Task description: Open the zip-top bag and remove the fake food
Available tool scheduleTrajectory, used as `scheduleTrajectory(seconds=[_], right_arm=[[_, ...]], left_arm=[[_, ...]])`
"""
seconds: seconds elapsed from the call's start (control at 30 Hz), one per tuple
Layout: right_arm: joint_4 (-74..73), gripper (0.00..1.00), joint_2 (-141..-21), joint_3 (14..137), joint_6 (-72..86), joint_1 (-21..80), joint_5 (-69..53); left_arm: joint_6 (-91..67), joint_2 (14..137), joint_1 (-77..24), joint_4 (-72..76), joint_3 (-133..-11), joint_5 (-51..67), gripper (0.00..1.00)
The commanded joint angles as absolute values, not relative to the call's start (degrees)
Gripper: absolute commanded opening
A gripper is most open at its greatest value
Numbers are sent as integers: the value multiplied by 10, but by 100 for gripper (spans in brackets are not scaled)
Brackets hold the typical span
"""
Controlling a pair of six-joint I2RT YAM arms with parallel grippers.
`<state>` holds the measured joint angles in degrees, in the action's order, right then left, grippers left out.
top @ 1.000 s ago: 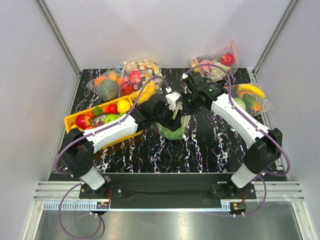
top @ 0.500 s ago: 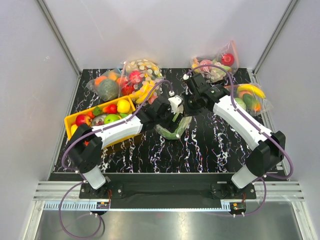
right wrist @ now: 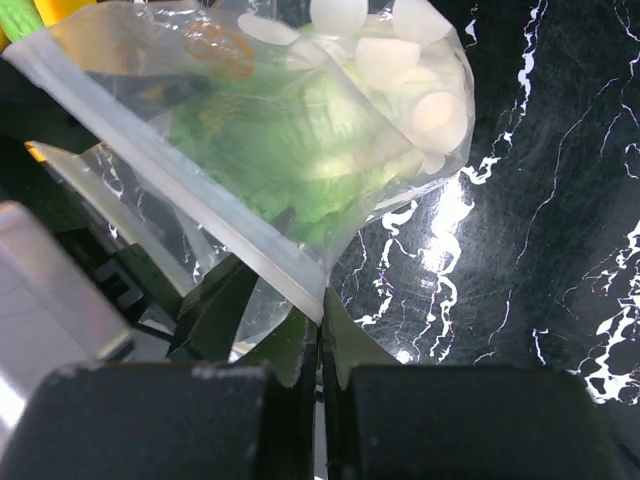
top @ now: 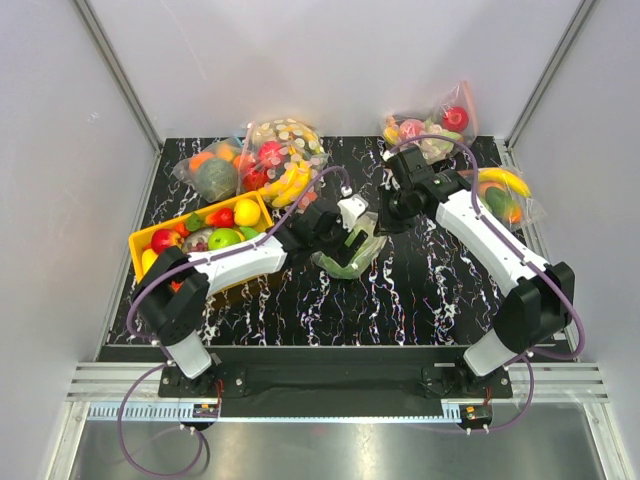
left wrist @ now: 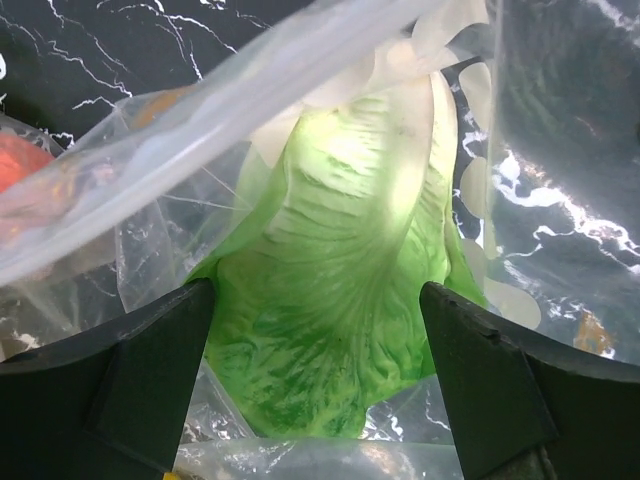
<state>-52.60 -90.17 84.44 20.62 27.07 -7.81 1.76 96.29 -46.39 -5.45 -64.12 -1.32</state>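
The zip-top bag (top: pixel 356 250) lies mid-table, clear with white dots, its mouth held open. The fake food showing inside it is a leafy green lettuce (top: pixel 345 263). My left gripper (top: pixel 351 232) is open at the bag's mouth; in the left wrist view its fingers (left wrist: pixel 150 380) stand either side of the lettuce (left wrist: pixel 340 220) without closing on it. My right gripper (top: pixel 384 217) is shut on the corner of the bag's zip strip (right wrist: pixel 250 245) and holds that edge up and to the right. The lettuce (right wrist: pixel 290 150) shows through the plastic there. No apple or red fruit shows in this bag.
A yellow tray (top: pixel 148 238) of fruit stands at the left under my left arm. A bulky dotted bag with bananas (top: pixel 283 150) and a clear bag (top: pixel 212 175) lie at the back left. Two more filled clear bags (top: pixel 430 128) (top: pixel 500 195) lie at the back right.
My right gripper has pulled the bag's zip edge to the right, opening the mouth wider. My left gripper has pushed forward toward the lettuce.
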Motion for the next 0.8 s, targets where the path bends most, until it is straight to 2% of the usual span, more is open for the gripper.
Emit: scheduleTrajectory(seconds=[0.0,0.27,0.33,0.37,0.4,0.5,0.53,0.6,0.63,0.7,0.77], right_arm=[[-510,0,-873,847,207,258,-83],[-507,0,-885,852,207,247,-98],[-506,0,-887,852,205,247,-102],[-505,0,-887,852,205,246,-102],[-505,0,-888,852,205,245,-104],[-500,0,-887,852,208,240,-112],[-499,0,-887,852,208,238,-119],[-497,0,-889,853,207,236,-125],[-497,0,-891,854,205,235,-132],[-497,1,-892,857,202,234,-136],[-497,8,-891,860,200,234,-138]], left_arm=[[55,993,-454,-71,-669,-19,92],[73,1025,-454,-93,-677,-8,92],[78,1029,-454,-97,-675,-3,88],[80,1030,-454,-98,-674,-3,82],[80,1031,-454,-99,-673,-3,63],[76,1033,-454,-99,-664,11,44],[74,1034,-454,-102,-664,16,34],[66,1039,-454,-106,-663,19,25],[62,1039,-454,-106,-660,20,10],[54,1035,-454,-105,-657,24,0],[43,1033,-454,-104,-659,33,0]])
